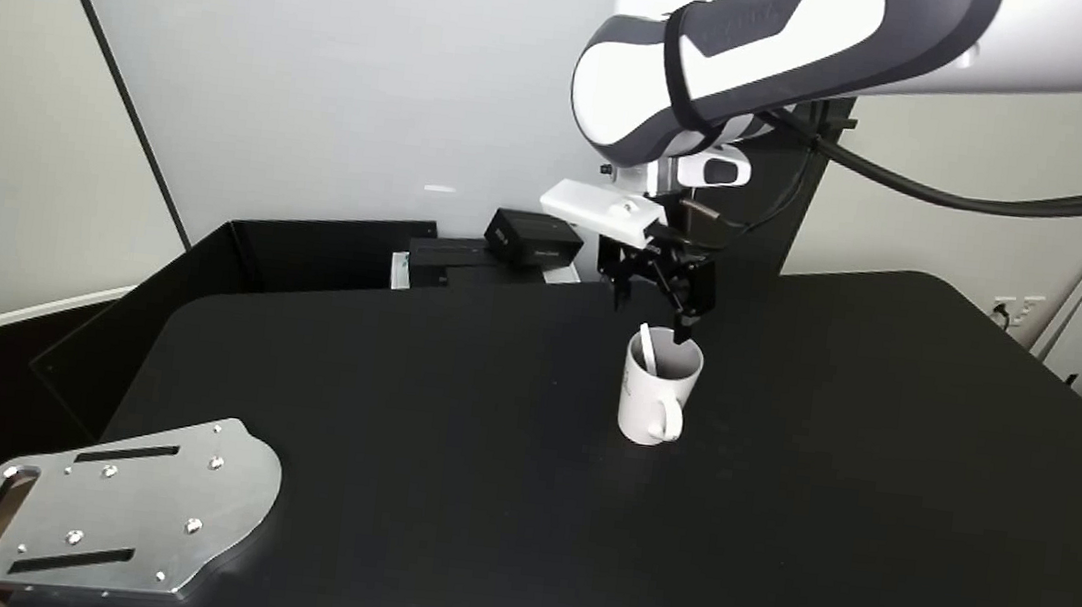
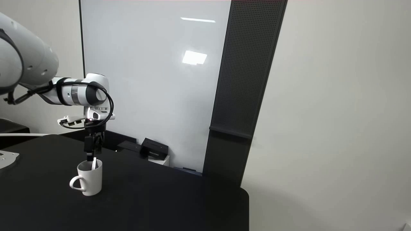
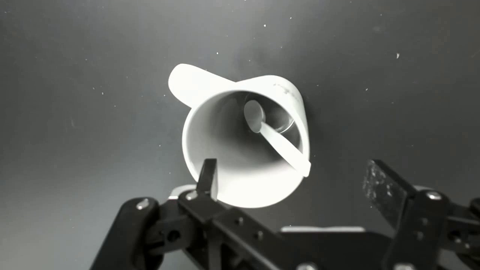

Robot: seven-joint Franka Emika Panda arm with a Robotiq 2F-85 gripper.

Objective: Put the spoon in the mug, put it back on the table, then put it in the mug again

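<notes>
I see the grey metal plate (image 1: 143, 503) overhanging a corner of the black bench (image 1: 445, 454), well apart from the white mug (image 1: 641, 402), and in both exterior views a black box (image 1: 534, 240) beyond the bench's edge. The spoon (image 3: 278, 142) leans inside the mug, bowl down, handle end poking above the rim. My end effector (image 3: 292, 167) hangs over the mug, spread wide and gripping nothing; in the wrist view one finger (image 3: 206, 178) overlaps the rim, and whether it touches I can't tell.
</notes>
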